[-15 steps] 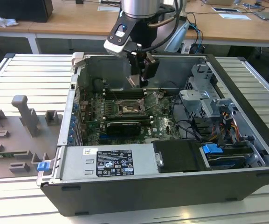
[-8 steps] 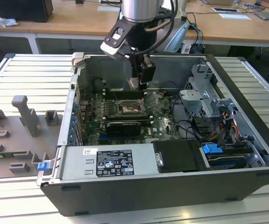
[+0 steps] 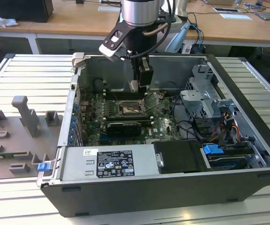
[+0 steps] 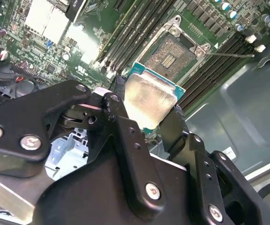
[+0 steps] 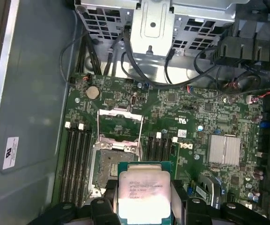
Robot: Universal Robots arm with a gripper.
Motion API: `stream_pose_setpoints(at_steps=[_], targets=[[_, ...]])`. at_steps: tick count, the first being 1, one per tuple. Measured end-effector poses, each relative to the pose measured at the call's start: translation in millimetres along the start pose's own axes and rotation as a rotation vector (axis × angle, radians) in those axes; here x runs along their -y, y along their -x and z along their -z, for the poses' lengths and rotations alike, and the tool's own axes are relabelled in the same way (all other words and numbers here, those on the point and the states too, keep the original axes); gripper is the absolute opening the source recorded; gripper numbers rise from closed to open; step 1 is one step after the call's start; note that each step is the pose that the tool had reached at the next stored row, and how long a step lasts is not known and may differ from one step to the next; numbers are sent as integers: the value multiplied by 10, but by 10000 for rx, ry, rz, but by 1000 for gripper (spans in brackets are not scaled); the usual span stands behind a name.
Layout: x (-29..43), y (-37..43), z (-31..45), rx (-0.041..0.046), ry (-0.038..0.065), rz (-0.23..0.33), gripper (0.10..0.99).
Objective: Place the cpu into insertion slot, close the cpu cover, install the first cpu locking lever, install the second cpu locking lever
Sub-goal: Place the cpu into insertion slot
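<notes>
Gripper (image 4: 146, 102) clenching the cpu (image 4: 153, 93) near the insertion slot (image 4: 172, 54).
You are seeing the opened computer case (image 3: 125, 199) lying on a ribbed metal table (image 3: 27, 79), with wooden desks (image 3: 78, 21) standing behind.

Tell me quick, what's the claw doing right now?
The claw is closed on the cpu, which is not yet in the insertion slot.
</notes>
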State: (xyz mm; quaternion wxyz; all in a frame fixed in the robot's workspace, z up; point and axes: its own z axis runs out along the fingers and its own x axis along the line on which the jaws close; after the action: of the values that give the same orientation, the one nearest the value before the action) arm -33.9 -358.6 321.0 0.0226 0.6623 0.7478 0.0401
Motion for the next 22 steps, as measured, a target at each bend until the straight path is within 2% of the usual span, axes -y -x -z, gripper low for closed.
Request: stream_pose_setpoints(at_steps=[6, 9, 16, 19, 22], targets=[[4, -4, -48, 7, 0, -63, 537], [5, -4, -67, 25, 5, -267, 537], [9, -4, -112, 131, 28, -1444, 537], [12, -3, -141, 199, 43, -2210, 537], [14, -3, -163, 201, 45, -2225, 537]])
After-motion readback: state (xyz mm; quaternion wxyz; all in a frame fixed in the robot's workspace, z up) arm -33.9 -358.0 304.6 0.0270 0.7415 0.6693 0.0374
